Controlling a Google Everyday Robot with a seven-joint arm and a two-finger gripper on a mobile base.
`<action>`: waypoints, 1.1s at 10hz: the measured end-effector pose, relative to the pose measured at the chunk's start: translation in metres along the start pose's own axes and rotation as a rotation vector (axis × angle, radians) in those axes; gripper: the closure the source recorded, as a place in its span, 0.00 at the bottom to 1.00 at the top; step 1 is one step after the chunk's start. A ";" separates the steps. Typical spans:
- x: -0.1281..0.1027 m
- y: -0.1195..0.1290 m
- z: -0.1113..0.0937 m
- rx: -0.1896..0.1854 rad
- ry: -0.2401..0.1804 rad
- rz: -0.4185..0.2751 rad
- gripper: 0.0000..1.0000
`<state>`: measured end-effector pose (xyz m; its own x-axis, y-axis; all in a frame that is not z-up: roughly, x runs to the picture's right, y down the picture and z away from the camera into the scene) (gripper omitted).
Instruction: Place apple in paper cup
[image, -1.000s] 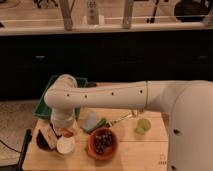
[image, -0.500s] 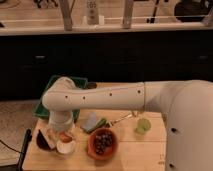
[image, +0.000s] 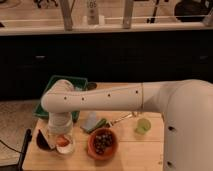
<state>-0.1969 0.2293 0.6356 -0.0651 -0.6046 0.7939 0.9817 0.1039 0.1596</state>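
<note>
The apple (image: 62, 141) is a small orange-red fruit showing at the mouth of the paper cup (image: 65, 147), a short white cup at the front left of the wooden table (image: 130, 152). My gripper (image: 54, 136) hangs straight down from the white arm, right over the cup and apple. Its dark parts are well above the table. The apple rests in the cup and is no longer held.
An orange bowl (image: 102, 144) of dark berries stands just right of the cup. A light green cup (image: 143, 126) is at the right. A green tray (image: 64, 86) lies behind the arm. A pale packet (image: 92, 122) lies mid-table. My white arm spans the table.
The gripper has opened over the white cup, and the apple has gone from above the cup down to its mouth.
</note>
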 end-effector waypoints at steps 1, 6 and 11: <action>-0.001 0.001 0.000 0.001 -0.002 -0.001 0.25; -0.002 0.002 -0.003 0.004 -0.003 -0.013 0.25; 0.002 0.002 -0.012 0.007 0.015 -0.010 0.25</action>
<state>-0.1927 0.2190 0.6308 -0.0721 -0.6173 0.7834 0.9798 0.1030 0.1714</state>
